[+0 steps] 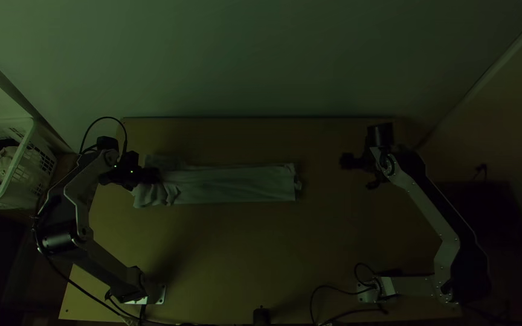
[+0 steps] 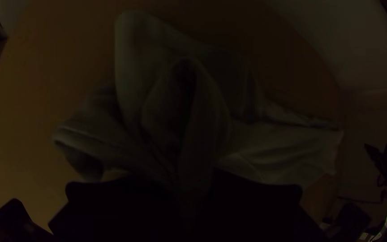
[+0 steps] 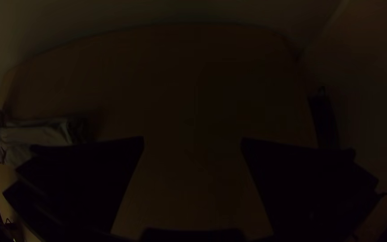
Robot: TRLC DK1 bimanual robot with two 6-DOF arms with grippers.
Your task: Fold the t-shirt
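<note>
One t-shirt (image 1: 237,184) in left hand (image 1: 156,175)

This is looking like a robot work area set up in a plain room; whether it is belonging to a lab or a home, the views are leaving unclear. The left arm (image 1: 83,196) and right arm (image 1: 427,208) are standing bolted to a wooden tabletop (image 1: 231,259), with black cables (image 1: 314,299) trailing along its near edge. A pale wall (image 1: 261,60) is rising beyond it, and left of it a white basket (image 1: 24,148) is holding clothes (image 1: 4,162), lending a laundry-room touch.
</note>
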